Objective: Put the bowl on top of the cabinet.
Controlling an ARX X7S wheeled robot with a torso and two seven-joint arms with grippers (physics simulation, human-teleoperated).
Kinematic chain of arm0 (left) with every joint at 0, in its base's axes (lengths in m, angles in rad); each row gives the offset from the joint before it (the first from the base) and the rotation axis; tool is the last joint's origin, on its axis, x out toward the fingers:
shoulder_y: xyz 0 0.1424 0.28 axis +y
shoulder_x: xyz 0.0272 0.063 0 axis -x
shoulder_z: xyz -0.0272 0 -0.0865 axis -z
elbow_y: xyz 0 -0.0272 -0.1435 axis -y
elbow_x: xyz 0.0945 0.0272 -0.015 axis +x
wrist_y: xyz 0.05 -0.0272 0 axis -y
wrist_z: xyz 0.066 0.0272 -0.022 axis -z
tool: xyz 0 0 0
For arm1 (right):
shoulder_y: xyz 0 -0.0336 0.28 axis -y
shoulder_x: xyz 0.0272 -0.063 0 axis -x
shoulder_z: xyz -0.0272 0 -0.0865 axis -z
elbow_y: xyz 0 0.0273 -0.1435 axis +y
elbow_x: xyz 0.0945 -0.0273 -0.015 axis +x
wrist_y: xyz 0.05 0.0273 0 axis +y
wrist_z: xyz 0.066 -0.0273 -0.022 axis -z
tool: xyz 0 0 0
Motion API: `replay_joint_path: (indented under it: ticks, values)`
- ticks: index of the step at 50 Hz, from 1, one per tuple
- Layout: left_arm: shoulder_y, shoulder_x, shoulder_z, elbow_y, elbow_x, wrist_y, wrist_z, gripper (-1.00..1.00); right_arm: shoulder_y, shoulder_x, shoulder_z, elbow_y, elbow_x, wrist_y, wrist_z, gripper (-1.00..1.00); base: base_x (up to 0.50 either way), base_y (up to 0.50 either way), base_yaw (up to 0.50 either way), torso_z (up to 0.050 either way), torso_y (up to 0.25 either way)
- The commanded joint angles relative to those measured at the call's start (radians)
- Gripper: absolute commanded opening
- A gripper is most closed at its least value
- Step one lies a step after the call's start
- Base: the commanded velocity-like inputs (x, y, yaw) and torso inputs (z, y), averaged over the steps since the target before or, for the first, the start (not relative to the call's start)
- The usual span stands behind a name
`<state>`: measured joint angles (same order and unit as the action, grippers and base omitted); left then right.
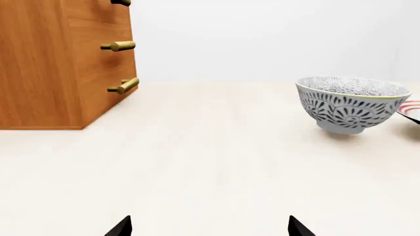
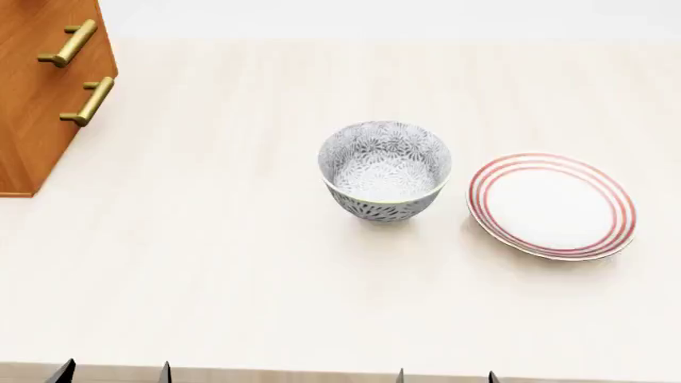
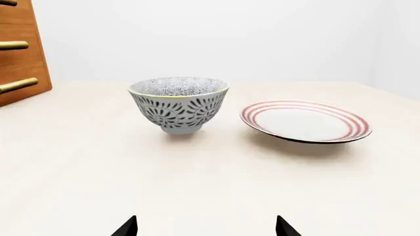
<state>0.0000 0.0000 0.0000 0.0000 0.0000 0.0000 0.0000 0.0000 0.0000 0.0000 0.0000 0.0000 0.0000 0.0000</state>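
Note:
The patterned bowl (image 2: 384,171) stands upright on the pale table (image 2: 245,263), near the middle; it also shows in the left wrist view (image 1: 351,103) and the right wrist view (image 3: 178,103). The orange-brown cabinet (image 2: 37,96) stands at the far left, with brass handles (image 2: 89,101); its top is out of view. My left gripper (image 2: 113,373) sits at the table's near edge, open and empty, well short of the bowl. My right gripper (image 2: 445,376) is also open and empty at the near edge, with the bowl ahead of it. Only black fingertips (image 1: 120,227) (image 3: 285,228) show in the wrist views.
A flat white plate with red rings (image 2: 551,205) lies just right of the bowl, almost touching it. The cabinet's side (image 1: 46,64) stands to the left of the left gripper's path. A plain white wall lies beyond the table.

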Motion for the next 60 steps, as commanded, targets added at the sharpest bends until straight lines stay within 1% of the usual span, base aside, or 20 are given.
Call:
replay_joint_path:
  ticks: [1, 9, 27, 60]
  values:
    - [0.001, -0.016, 0.019, 0.002, -0.015, 0.001, -0.018, 1.00, -0.004, 0.016, -0.021, -0.004, 0.020, -0.008, 0.013, 1.00, 0.00, 0.00, 0.00, 0.000, 0.000]
    - [-0.001, -0.038, 0.043, 0.004, -0.034, -0.007, -0.062, 1.00, 0.000, 0.039, -0.045, -0.013, 0.050, 0.015, 0.049, 1.00, 0.00, 0.00, 0.00, 0.000, 0.000]
    - [-0.003, -0.071, 0.077, 0.008, -0.073, -0.005, -0.089, 1.00, 0.001, 0.059, -0.054, -0.036, 0.103, 0.027, 0.112, 1.00, 0.00, 0.04, 0.00, 0.000, 0.000]
    - [-0.008, -0.106, 0.120, 0.006, -0.107, -0.004, -0.135, 1.00, 0.004, 0.096, -0.103, -0.035, 0.137, 0.019, 0.158, 1.00, 0.00, 0.45, 0.00, 0.000, 0.000]
